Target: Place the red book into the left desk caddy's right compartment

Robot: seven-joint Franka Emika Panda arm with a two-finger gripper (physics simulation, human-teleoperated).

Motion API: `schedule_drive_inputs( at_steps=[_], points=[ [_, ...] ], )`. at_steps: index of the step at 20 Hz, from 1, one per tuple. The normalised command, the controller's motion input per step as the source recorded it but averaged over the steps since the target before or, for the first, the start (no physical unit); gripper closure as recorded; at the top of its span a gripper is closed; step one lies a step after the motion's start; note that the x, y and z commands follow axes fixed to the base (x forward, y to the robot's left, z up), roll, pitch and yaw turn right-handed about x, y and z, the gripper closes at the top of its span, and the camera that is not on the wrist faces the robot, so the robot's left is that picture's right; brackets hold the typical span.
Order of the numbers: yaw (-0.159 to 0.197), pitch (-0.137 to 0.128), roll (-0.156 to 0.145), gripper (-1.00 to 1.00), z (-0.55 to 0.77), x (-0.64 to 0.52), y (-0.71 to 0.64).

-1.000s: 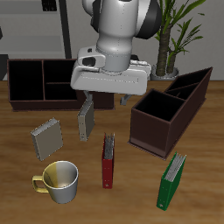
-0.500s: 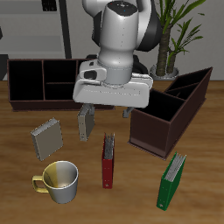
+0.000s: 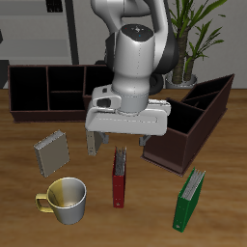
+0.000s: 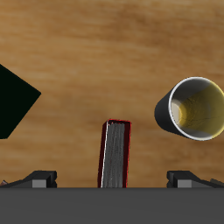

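The red book (image 3: 120,177) stands on its edge on the table, pages up, nearer the front edge. It also shows in the wrist view (image 4: 115,154). My gripper (image 3: 121,141) hangs just above the book's far end, open and empty. In the wrist view the gripper (image 4: 114,179) has its fingertips (image 4: 39,178) spread wide to either side of the book, not touching it. The left desk caddy (image 3: 183,133) is a dark brown box, skewed, beside the gripper. A dark corner of the green book shows in the wrist view (image 4: 12,101).
A second caddy (image 3: 46,90) stands broadside at the back. A cream mug (image 3: 66,200), also in the wrist view (image 4: 194,107), and two grey books (image 3: 52,152) (image 3: 94,141) stand near the red book. A green book (image 3: 190,200) stands by the front edge.
My gripper has come down and moved toward the table's front edge, from above the upright grey book to just over the red book. The objects have not moved.
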Motion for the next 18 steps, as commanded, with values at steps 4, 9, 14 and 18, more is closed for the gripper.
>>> schedule_drive_inputs(
  at_steps=[4,9,14,18],
  points=[
    [-0.005,-0.002,0.002,-1.00,-0.28,0.06,-0.03],
    [-0.028,0.005,-0.008,-1.00,-0.28,0.04,-0.12],
    [-0.053,-0.005,0.008,-1.00,-0.24,-0.02,-0.06],
    [-0.032,0.048,-0.004,-1.00,-0.37,0.04,-0.10]
  ],
)
